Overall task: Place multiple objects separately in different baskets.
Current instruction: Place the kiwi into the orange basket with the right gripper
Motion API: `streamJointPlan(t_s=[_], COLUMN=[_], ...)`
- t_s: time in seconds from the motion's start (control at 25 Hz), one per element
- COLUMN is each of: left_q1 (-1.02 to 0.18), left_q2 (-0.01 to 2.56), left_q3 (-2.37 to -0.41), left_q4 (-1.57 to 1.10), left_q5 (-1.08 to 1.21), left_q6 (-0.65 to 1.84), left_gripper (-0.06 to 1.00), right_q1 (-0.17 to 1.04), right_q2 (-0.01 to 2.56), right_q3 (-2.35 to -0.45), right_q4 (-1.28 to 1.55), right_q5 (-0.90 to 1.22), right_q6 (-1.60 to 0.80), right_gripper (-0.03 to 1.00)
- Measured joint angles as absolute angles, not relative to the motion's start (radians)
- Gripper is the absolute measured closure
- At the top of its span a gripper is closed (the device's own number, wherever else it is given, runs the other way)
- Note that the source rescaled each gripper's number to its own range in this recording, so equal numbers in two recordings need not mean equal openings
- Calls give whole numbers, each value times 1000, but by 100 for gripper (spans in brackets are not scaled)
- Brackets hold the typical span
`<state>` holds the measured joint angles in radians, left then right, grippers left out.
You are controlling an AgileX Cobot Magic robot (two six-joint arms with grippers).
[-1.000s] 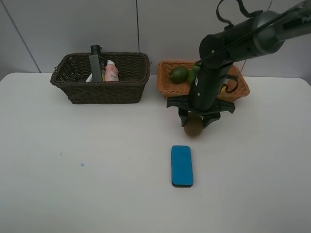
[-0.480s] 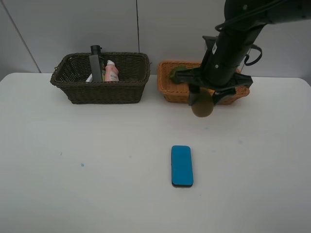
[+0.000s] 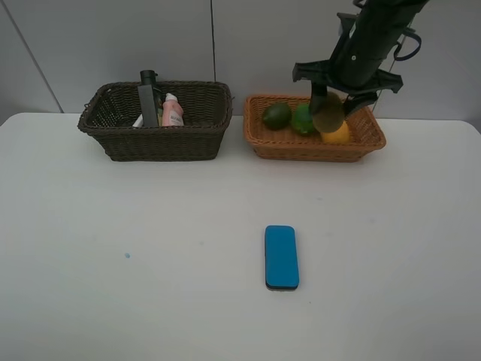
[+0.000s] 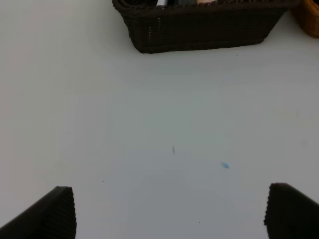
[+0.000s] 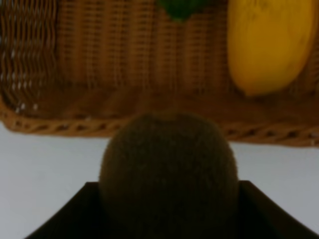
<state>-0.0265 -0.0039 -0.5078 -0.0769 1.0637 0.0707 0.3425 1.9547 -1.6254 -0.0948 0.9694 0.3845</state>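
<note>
Kiwi (image 3: 328, 113) held above tan basket (image 3: 279, 147) rim.

Even, bright, diffuse light falls on the white table (image 3: 150, 226); shadows by the eraser (image 3: 282, 257) are faint. The right wrist view is soft, the kiwi (image 5: 168, 172) blurred, perhaps too close for focus.

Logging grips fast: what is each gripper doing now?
Left gripper: open, holding nothing.
Right gripper: shut on the kiwi.
</note>
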Motion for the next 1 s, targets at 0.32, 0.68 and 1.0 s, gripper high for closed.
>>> streamJointPlan(t_s=[0.32,0.68,1.0], left_q1=[-26,-26,-26], left_q2=[-4,-4,-4], left_q3=[-508,-508,-508], left_q4=[-77,-77,-77], left_q5=[1064,1064,1064], left_q6=[71,71,71], left_gripper=[1,1,1], right_q1=[295,295,295], right_q2=[2177,2208,2207], right_q3=[-1903,-1935,-1937], right_q4=[-69,-68,-69], right_q5=[1018,1033,1084], right_q6=[331,327,323], right_gripper=[88,51,-2])
